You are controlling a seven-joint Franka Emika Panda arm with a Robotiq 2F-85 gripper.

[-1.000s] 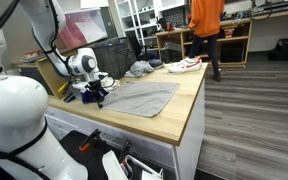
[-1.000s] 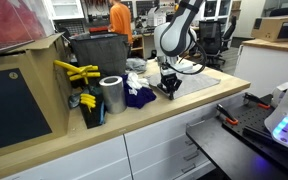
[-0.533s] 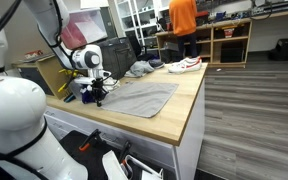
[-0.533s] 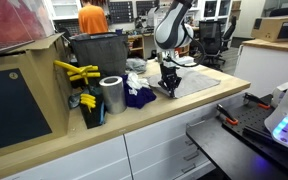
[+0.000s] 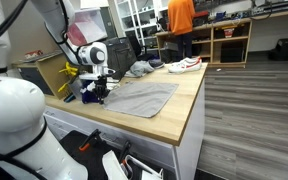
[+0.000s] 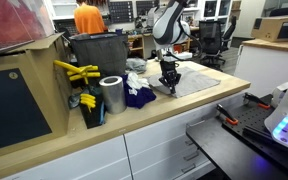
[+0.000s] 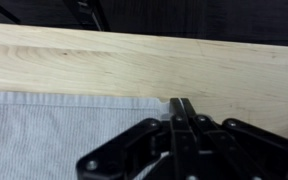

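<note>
Grey cloth [image 7: 54, 135] lies flat on the wooden counter [image 7: 134, 65], its corner just beneath my gripper [image 7: 181, 104]. My jaws are pressed together at that edge. I cannot tell whether they pinch any fabric.

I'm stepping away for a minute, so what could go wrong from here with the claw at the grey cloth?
The claw is shut right at a corner of the grey cloth; any pinch looks thin, so fabric may slip free. It sits close to the wooden counter and could scrape it.
</note>
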